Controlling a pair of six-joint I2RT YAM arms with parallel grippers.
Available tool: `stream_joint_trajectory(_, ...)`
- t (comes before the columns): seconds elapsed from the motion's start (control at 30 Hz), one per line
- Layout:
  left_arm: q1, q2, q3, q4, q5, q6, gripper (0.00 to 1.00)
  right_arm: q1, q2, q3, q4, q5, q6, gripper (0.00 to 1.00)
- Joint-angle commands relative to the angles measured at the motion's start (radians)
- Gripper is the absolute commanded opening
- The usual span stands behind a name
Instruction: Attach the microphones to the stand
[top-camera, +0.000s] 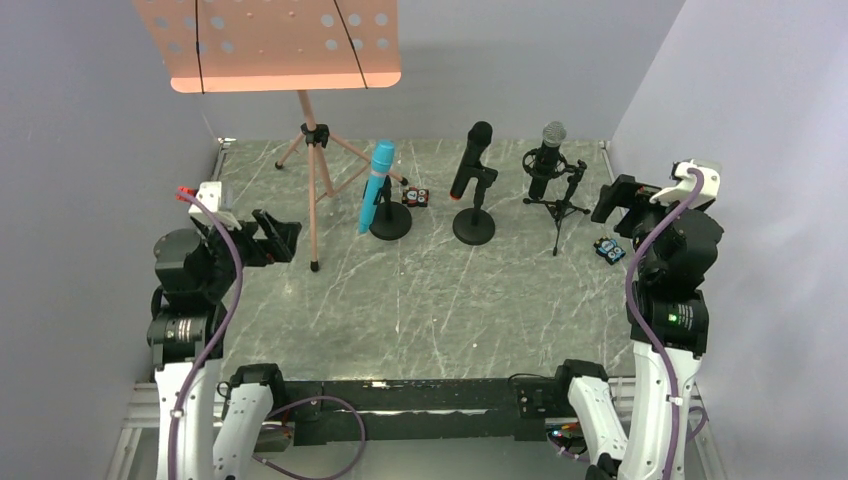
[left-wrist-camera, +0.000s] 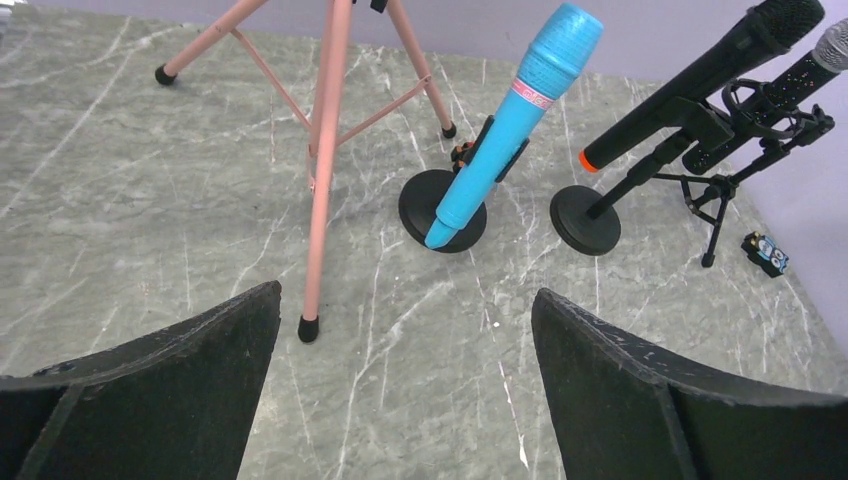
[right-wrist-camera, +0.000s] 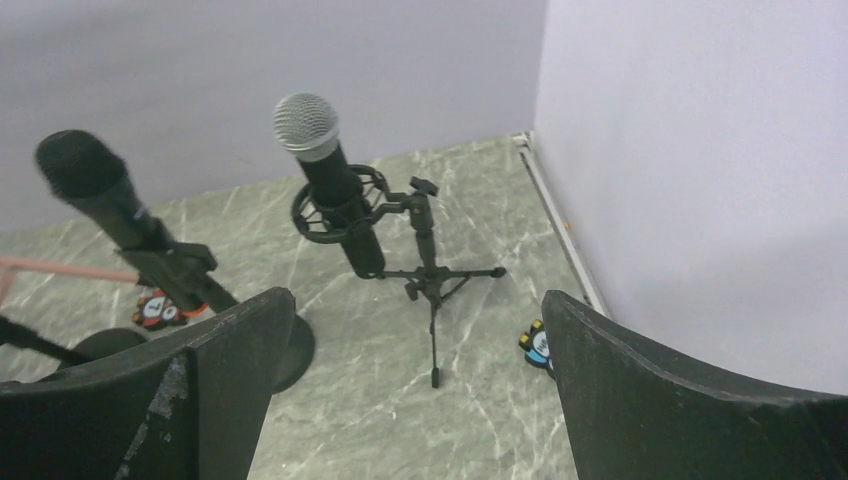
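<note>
Blue microphone (top-camera: 377, 185): leans in the clip of its round-base stand (top-camera: 390, 224), so it likely holds unaided.
Orange-ended microphone (top-camera: 472, 160): clipped on the middle stand (top-camera: 474, 229).
Silver-mesh microphone (top-camera: 547, 158): upright in the tripod (top-camera: 562, 207) ring.
Left gripper (top-camera: 281, 238): raised at the counter (top-camera: 420, 310) edge, jaws spread, empty.
Right gripper (top-camera: 613, 205): raised opposite, jaws spread, empty.

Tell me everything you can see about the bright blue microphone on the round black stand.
The bright blue microphone is a slim, plastic-looking stick, blue all over, with a grilled head and a pink band below it. A black clip holds it on a stand with a round black base. It tilts, head up, tail low over that base. It stands between the pink tripod and the black microphone with an orange end. Nothing else touches it.
</note>
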Motion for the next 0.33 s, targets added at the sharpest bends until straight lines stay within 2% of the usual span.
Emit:
stream_joint_trajectory(0.0, 0.006, -0.056, 0.041, -0.036, 0.021, 0.042, 0.99, -0.004, -0.004, 0.015, -0.042, 0.141, 0.063, 1.00)
stream_joint_trajectory(0.3, 0.006, -0.093, 0.030, -0.067, 0.049, 0.067, 0.99, -0.004, 0.005, 0.012, -0.052, 0.141, 0.053, 1.00)
